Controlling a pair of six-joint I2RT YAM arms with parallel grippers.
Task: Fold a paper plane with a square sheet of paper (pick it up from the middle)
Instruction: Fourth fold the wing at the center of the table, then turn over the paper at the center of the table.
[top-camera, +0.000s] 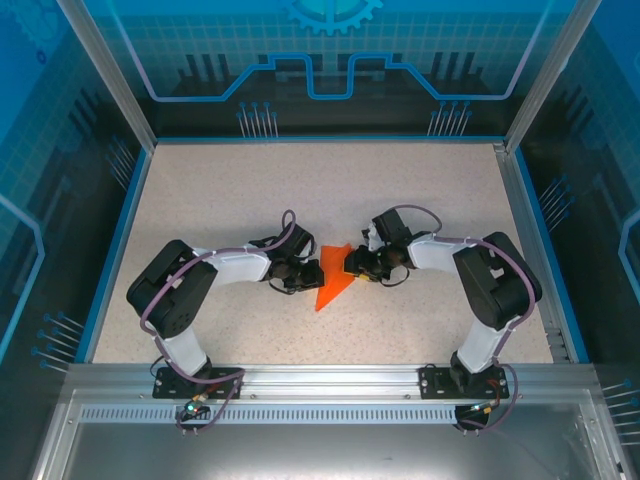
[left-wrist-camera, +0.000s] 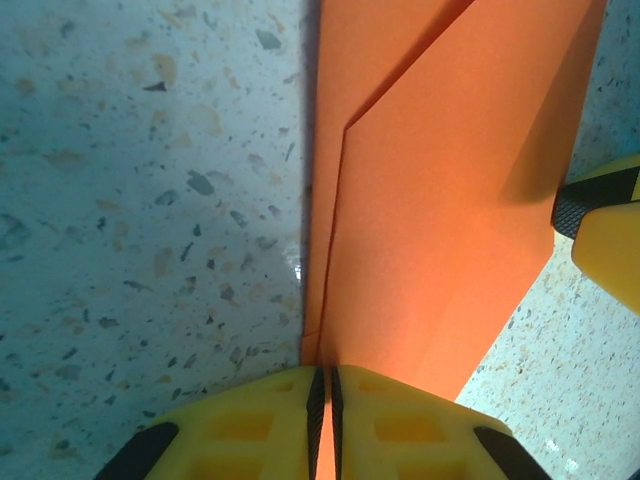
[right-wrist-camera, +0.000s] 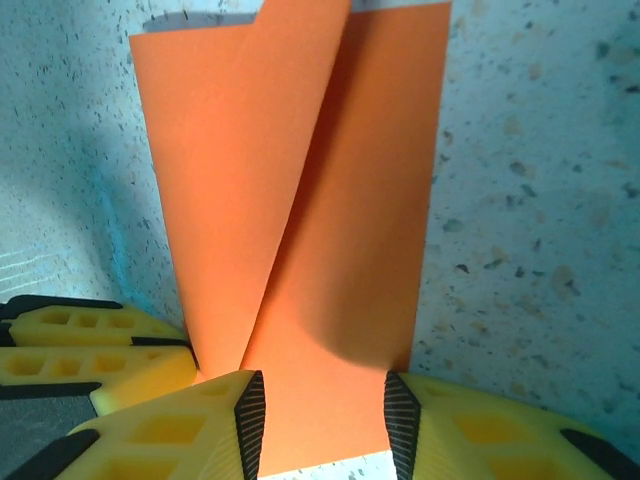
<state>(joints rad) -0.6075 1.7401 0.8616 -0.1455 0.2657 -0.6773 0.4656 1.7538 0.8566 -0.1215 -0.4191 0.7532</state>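
The square sheet of paper (top-camera: 332, 285) is bright orange and creased into a pointed shape, its tip toward the near edge, lying mid-table between both arms. My left gripper (top-camera: 308, 277) is shut on the sheet's left folded edge; in the left wrist view the paper (left-wrist-camera: 450, 200) runs out from between the nearly touching pads of the left gripper (left-wrist-camera: 323, 395). My right gripper (top-camera: 350, 265) stands open at the sheet's right side. In the right wrist view the layered paper (right-wrist-camera: 300, 200) spans the gap of the right gripper (right-wrist-camera: 322, 420).
The speckled beige table (top-camera: 250, 190) has a blue raised rim on the left, right and far sides and an aluminium rail at the near edge. One right finger (left-wrist-camera: 605, 235) shows close by in the left wrist view, and the left fingers (right-wrist-camera: 90, 350) crowd the right wrist view.
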